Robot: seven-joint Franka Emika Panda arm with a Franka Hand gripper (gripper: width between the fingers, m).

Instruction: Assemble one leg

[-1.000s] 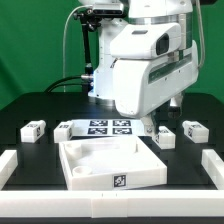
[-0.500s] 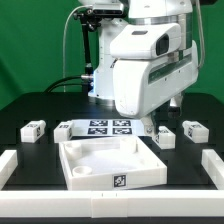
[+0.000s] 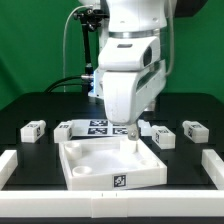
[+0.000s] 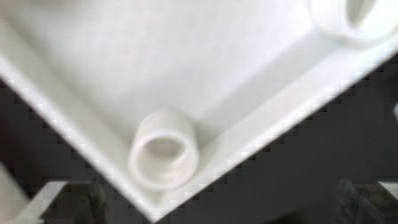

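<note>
A: Judging from the panel (image 3: 90, 180), has a leg (image 3: 160, 137) been fitted?

B: None is seen fitted; each lies on the counter (image 3: 30, 105) beside the panel. The hand (image 3: 128, 138), apparently spread wide and empty, is held above its corner hole (image 4: 164, 155).

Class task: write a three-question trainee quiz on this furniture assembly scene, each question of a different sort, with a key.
1. True or false: the arm's two-finger gripper hangs above a corner of the large white square tray-like panel.
2. In the wrist view, what sits in that corner? A: a round hole. B: a metal screw. C: a black tag.
3. Fill in: the small white plastic leg with a square tag, at the exterior view's far left, lies on the ____ tabletop.
Key: 1 true; 2 A; 3 black.
</note>
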